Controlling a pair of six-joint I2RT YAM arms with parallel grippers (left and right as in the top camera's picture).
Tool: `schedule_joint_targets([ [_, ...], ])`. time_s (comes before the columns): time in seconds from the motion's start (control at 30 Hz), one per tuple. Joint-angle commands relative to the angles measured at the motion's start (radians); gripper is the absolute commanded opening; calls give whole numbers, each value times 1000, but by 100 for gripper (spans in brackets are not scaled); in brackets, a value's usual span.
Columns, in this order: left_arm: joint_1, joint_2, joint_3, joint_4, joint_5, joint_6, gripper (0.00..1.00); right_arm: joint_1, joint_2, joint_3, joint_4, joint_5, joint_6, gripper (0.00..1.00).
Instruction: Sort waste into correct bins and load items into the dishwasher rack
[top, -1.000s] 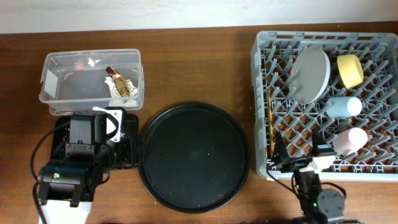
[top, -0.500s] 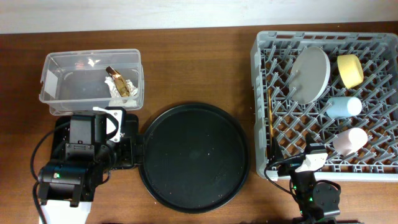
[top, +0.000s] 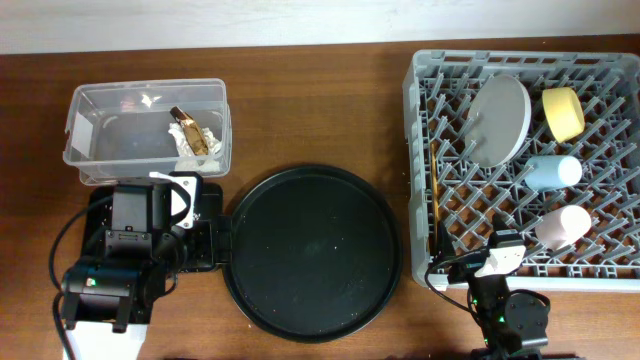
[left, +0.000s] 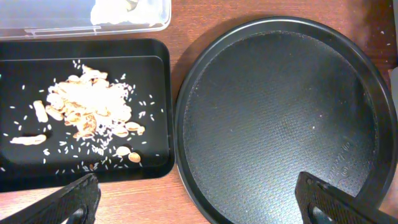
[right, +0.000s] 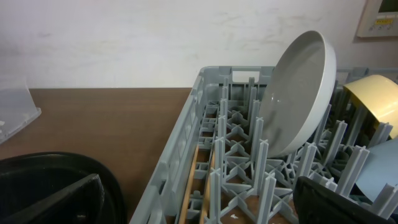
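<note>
The grey dishwasher rack (top: 420, 150) holds the grey-green plate (top: 497, 120), yellow bowl (top: 563, 113), blue cup (top: 553, 171), pink cup (top: 563, 225) and the wooden chopsticks (top: 435, 195) along its left side. The clear tub (top: 120, 140) holds the brown-gold wrapper (top: 190, 128) and white tissue (top: 193, 153). The shallow black tray (left: 155, 168) holds tan food scraps (left: 87, 109). My left gripper (left: 199, 199) is open and empty, above the gap between that tray and the round tray. My right gripper (right: 205, 205) is open and empty at the rack's front left corner, over the chopsticks (right: 189, 177).
The large round black tray (top: 312, 250) lies in the middle, bare. It also shows in the left wrist view (left: 280, 118). The left arm's body covers most of the shallow black tray from above. A white wall lies behind the table.
My right gripper has come down a little at the rack's front left part. The left arm has not moved.
</note>
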Motion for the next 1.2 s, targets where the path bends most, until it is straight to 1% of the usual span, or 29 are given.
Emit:
schedule_joint_targets([
  [0.0, 2, -5, -3, 1, -11, -13, 99, -7, -10, -5, -3, -17, -3, 98],
  [0.57, 1, -24, -6, 2, -11, -13, 99, -7, -10, -5, -3, -17, -3, 98],
  [0.6, 1, -58, -14, 0, -18, -10, 99, -7, -10, -5, -3, -17, -3, 98],
  [0.63, 2, -94, -26, 4, -72, 3, 99, -7, -10, -5, -3, -17, -3, 98],
  [0.67, 2, -168, -67, 19, -124, 2, 99, -7, -10, -5, -3, -17, -3, 98],
  [0.7, 2, -225, -112, 55, -142, 2, 99, -7, -10, -5, -3, -17, -3, 98],
  [0.83, 2, -565, -478, 418, -142, 2, 99, -7, -10, -5, -3, -17, -3, 98],
  [0.93, 18, -765, -737, 689, -137, -29, 99, -7, -10, -5, -3, -17, -3, 98],
  [0.97, 25, -803, -787, 744, -136, -42, 99, -7, -10, -5, -3, -17, -3, 98],
  [1.03, 35, -882, -902, 903, -123, -42, 99, -7, -10, -5, -3, -17, -3, 98],
  [1.17, 35, -943, -1016, 1074, -122, -36, 99, -7, -10, -5, -3, -17, -3, 98],
])
